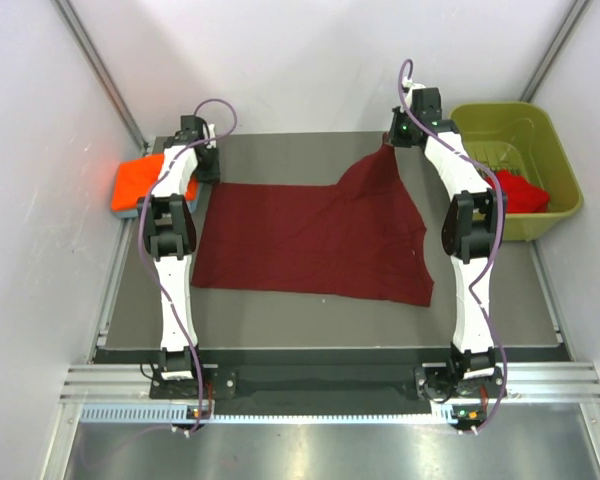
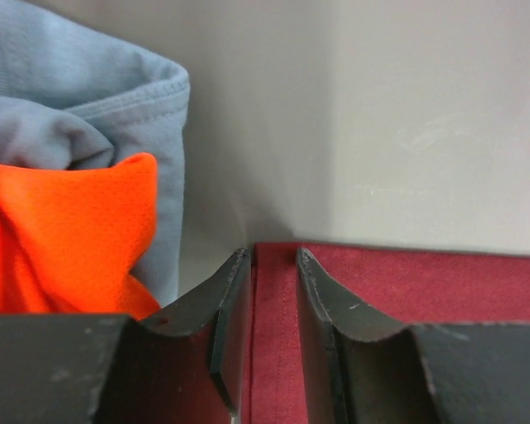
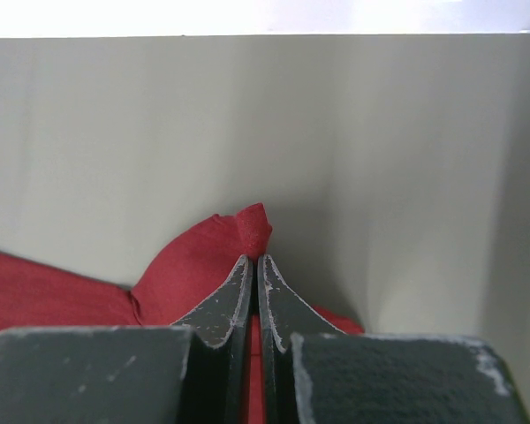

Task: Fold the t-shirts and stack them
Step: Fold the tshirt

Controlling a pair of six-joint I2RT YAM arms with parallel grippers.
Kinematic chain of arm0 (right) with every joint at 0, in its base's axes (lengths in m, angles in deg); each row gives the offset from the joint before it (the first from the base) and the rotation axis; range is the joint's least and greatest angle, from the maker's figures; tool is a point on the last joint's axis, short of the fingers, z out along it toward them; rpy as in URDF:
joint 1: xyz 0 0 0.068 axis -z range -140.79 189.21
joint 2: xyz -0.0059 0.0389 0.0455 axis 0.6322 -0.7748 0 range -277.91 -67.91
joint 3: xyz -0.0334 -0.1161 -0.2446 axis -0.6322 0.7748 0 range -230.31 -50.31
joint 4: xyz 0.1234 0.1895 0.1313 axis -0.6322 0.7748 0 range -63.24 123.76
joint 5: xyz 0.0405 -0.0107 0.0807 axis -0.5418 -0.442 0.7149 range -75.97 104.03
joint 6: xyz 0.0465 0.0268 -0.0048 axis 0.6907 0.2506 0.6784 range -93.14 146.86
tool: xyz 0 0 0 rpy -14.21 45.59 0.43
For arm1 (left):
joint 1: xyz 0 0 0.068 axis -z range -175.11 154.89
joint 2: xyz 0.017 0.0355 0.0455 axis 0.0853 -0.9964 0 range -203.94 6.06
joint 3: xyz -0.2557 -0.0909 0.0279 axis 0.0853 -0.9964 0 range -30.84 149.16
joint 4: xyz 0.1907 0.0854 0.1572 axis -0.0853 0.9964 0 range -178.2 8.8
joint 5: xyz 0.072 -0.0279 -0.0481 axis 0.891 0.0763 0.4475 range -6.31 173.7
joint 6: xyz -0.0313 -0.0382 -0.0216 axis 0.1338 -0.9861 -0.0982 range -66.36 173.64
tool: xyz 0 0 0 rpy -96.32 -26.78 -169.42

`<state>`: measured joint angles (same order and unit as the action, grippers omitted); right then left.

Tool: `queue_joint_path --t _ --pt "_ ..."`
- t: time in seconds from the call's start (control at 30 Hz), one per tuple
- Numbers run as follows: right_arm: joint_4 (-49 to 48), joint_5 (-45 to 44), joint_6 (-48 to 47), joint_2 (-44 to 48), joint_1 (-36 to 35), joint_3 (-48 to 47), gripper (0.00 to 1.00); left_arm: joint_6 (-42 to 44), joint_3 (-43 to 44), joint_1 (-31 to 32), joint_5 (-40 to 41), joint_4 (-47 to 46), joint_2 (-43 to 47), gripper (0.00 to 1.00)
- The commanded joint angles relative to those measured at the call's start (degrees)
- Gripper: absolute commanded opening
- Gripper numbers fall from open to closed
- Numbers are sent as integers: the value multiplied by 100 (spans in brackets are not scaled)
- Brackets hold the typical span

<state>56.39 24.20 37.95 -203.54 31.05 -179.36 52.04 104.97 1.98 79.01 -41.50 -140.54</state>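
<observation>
The dark maroon t-shirt (image 1: 310,240) lies spread on the dark mat. My right gripper (image 1: 392,142) is at the back right, shut on the shirt's far right corner, which it holds lifted in a peak; the wrist view shows the cloth (image 3: 212,256) pinched between its closed fingers (image 3: 254,258). My left gripper (image 1: 210,175) is at the shirt's back left corner, its jaws a little apart astride the hem (image 2: 278,336), fingertips (image 2: 272,256) at the cloth's edge. The bright orange shirt (image 1: 140,180) lies on the grey-blue one (image 2: 79,97) at the far left. The bright red shirt (image 1: 520,190) sits in the bin.
The olive-green bin (image 1: 550,140) stands on the mat at the back right, close to my right arm. White walls close in at the back and both sides. The mat's bare front strip (image 1: 320,325) lies between the shirt and the arm bases.
</observation>
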Motion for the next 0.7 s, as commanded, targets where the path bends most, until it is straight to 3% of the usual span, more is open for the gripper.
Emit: queue_joint_path --t 0.0,0.27,0.43,0.67 --pt "-106 -24 -37 -69 -89 -234 0 -6 -54 28 -85 -29 -52 33" --pt "-106 -42 -37 -86 -80 -243 0 -15 -221 151 -243 50 -61 27" --pt "-106 -68 -46 -77 -80 -252 0 46 -230 160 -226 76 -79 0" --pt "-80 -112 -81 115 -45 -269 0 20 -204 46 169 24 246 0"
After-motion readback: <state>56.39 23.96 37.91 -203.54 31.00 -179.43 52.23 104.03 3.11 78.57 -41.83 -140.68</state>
